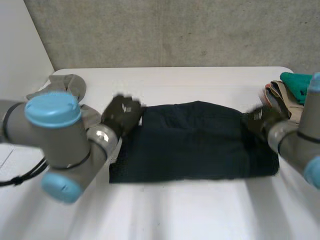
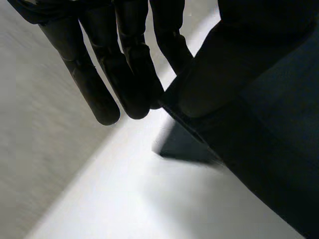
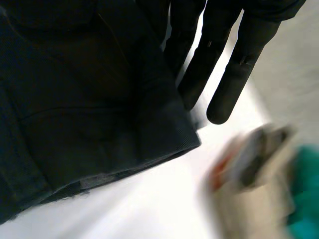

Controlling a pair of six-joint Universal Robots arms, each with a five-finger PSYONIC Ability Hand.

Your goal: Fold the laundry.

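Okay, the navy garment [image 1: 195, 142] is held up off the white table [image 1: 175, 215] between my hands, a broad rectangle running side to side, and I've got an arm at each end. My left hand [image 1: 121, 114] is on the far left corner. In its wrist view the fingers [image 2: 134, 74] run straight down behind the cloth edge while the thumb presses the fabric onto them, so I read that as a pinch on the corner. The corner is raised off the table, with a shadow beneath it.

My right hand [image 1: 260, 121] sits at the garment's right end. The cloth runs up under its palm, and it has a real hold there.

So I judge we're shaking the garment out — ends gathered, nothing turned over yet. The next move needs both ends lowered together and kept level, or the cloth will skew.

The fabric looks heavy and woven, with stitched seams, a thick band at the right edge and a slightly frayed hem — stiff enough to hold a crease, I'd say. Off to the right sits a pile of clothes [image 1: 287, 90], teal over beige, and a grey garment [image 1: 70, 86] lies crumpled at the far left.
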